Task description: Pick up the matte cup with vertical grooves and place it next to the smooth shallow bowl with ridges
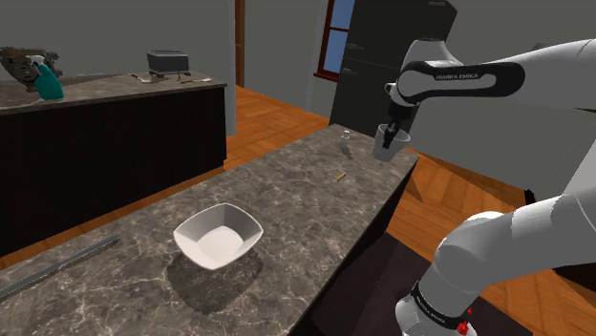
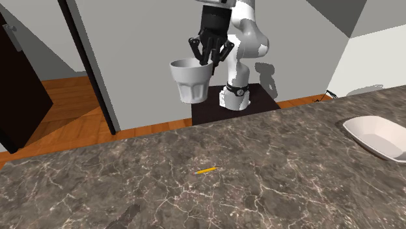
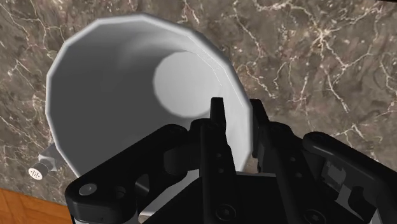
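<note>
My black end effector (image 2: 209, 58) pinches one wall of the pale grey grooved cup (image 2: 192, 81), hanging above the dark marbled counter (image 1: 306, 191), well apart from the white shallow bowl (image 1: 218, 237). That rim-only grip could let it swing or slip in transit. I count one cup, one bowl, one yellow pencil (image 2: 205, 170), one small shaker (image 3: 39, 168).

"FRANKA EMIKA" on white arm (image 1: 465, 78)
</note>
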Tool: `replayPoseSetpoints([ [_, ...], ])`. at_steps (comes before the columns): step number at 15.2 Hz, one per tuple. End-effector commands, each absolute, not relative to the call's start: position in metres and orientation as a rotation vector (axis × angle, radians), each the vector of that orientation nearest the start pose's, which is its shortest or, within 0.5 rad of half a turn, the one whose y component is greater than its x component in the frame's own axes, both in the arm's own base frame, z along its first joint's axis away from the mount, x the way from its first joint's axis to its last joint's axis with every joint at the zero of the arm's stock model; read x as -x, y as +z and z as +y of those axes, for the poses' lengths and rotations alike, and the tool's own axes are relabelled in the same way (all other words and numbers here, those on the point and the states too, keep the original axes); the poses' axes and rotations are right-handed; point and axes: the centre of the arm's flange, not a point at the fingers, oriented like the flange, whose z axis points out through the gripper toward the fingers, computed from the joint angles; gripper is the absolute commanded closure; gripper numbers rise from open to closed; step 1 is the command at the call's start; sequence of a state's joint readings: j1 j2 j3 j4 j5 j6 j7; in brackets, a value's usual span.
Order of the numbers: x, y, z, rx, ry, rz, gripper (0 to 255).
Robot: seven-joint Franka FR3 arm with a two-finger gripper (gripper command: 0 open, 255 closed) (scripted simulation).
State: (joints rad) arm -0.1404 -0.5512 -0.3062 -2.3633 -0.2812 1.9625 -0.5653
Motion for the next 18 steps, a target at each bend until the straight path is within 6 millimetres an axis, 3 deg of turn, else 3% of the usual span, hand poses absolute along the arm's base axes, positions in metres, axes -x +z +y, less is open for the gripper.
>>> replayPoseSetpoints([
  [1,-0.353,0.532,-0.185,3.274,-0.114,-0.397,255],
  [18,-0.33,0.533,0.038,3.274,-0.114,-0.397,255],
])
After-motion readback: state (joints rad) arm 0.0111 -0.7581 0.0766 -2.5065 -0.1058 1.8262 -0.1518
